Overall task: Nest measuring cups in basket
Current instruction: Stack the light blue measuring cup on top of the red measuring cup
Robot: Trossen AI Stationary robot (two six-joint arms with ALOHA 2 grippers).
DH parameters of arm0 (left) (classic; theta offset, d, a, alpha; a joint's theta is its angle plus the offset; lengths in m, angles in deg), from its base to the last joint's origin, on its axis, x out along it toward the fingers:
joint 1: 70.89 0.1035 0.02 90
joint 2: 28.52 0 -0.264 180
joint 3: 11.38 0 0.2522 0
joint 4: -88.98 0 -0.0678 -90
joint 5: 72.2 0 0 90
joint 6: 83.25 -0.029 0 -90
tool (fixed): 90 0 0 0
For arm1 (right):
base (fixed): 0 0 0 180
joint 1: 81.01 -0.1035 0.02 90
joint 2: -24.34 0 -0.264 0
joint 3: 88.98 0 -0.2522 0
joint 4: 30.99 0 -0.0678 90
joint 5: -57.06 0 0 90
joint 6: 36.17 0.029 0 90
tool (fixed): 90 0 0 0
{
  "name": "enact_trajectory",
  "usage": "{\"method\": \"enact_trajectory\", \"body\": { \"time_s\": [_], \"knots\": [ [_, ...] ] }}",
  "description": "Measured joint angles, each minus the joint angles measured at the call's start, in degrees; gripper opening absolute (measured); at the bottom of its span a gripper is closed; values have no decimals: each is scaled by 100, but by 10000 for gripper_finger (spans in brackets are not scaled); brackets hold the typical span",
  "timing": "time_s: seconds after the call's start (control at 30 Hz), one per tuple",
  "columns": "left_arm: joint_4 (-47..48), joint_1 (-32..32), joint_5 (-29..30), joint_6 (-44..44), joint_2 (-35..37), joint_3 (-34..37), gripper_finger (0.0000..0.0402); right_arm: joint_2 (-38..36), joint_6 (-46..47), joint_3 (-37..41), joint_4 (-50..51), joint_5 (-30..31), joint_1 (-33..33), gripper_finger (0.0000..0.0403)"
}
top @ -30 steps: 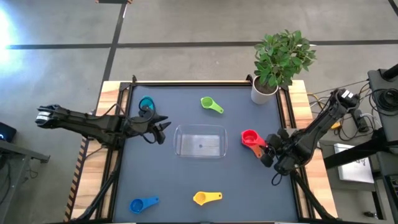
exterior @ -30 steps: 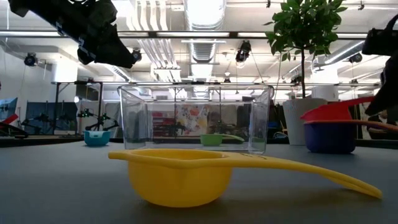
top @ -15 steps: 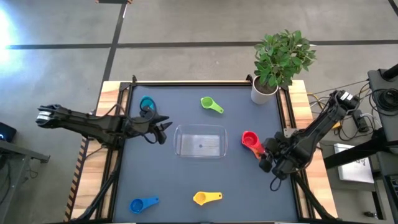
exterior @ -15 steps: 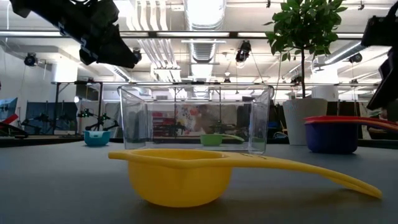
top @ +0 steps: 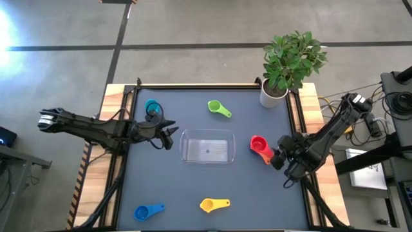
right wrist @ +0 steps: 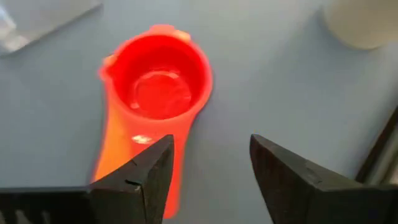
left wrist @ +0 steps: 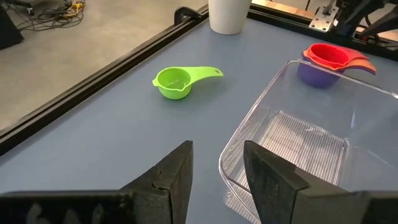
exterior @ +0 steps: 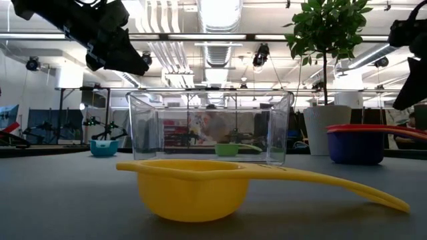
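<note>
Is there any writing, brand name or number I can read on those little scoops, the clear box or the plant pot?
None can be read.
The red cup has raised marks in its bowl, too blurred to read.
The yellow cup, basket and white pot show no text.

A leafy green plant (top: 293, 57) stands in a white pot (top: 273, 95) at the far right corner of the counter (top: 174, 187). The counter has a dark blue-grey top with wooden edges and black rails along its sides. Beyond it lies a grey concrete floor (top: 193, 26) with dark lines. To the right, off the counter, cables (top: 380, 125) lie tangled. At counter level, ceiling ducts (exterior: 220, 17) show in the room behind.
</note>
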Motion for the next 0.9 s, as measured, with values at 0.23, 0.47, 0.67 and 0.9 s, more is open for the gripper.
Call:
{"method": "enact_trajectory", "body": {
  "time_s": [0.23, 0.47, 0.67, 0.9],
  "knots": [
    [4, 35, 3, 0, -55, 0, 125, 362, -233, -13, -14, -272, 11, 150],
    [-4, 44, 7, 0, -52, 0, 125, 756, -592, -13, -94, -573, 160, 120],
    [-22, 44, 5, 0, -55, 0, 125, 1011, -841, -42, -142, -810, 427, 109],
    [-22, 48, 4, -1, -55, 0, 125, 903, -1200, -150, -678, -852, 436, 119]
  ]
}}
